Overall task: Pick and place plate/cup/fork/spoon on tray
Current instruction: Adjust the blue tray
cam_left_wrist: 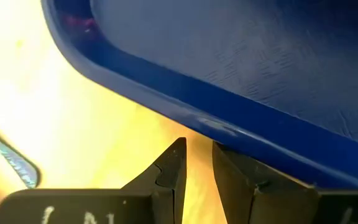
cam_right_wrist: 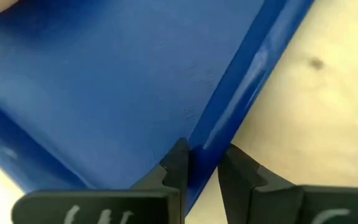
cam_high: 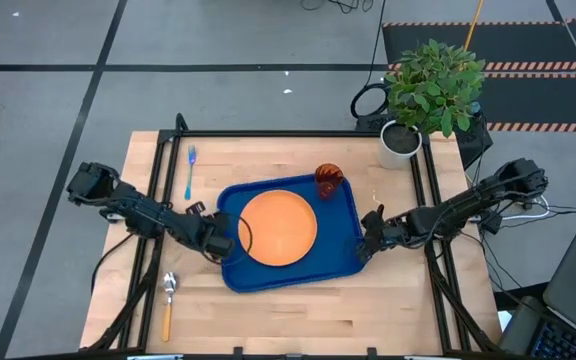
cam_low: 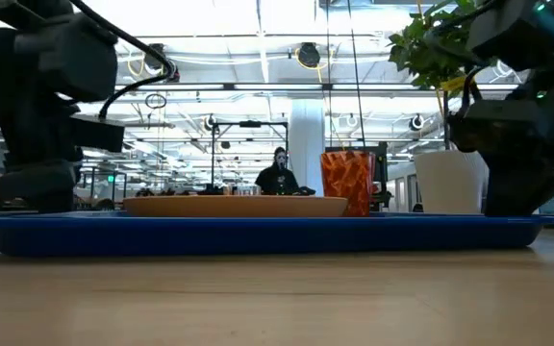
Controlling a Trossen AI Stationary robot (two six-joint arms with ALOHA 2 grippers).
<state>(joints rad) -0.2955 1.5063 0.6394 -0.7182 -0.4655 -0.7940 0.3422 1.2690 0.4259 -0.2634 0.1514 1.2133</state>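
Observation:
The blue tray lies flat on the table. The orange plate and the orange-red cup stand on it. The light-blue fork lies on the table at the far left, and the spoon lies at the near left. My left gripper is low at the tray's left rim. Its fingers are a narrow gap apart with only bare table showing between them, just outside the rim. My right gripper is at the tray's right rim, shut across it. My left gripper: one fingertip stands right against the outer side of the tray's left rim; I cannot tell whether it touches. My right gripper holds the tray's right rim between its two fingers, one inside the tray and one outside. The fingers come down steeply from the table's right side and stand astride the rim. The tray rests flat on the table.
A white pot with a green plant stands at the table's far right corner. Black frame rails run along the far edge and both sides. A person shows in the room beyond the table.

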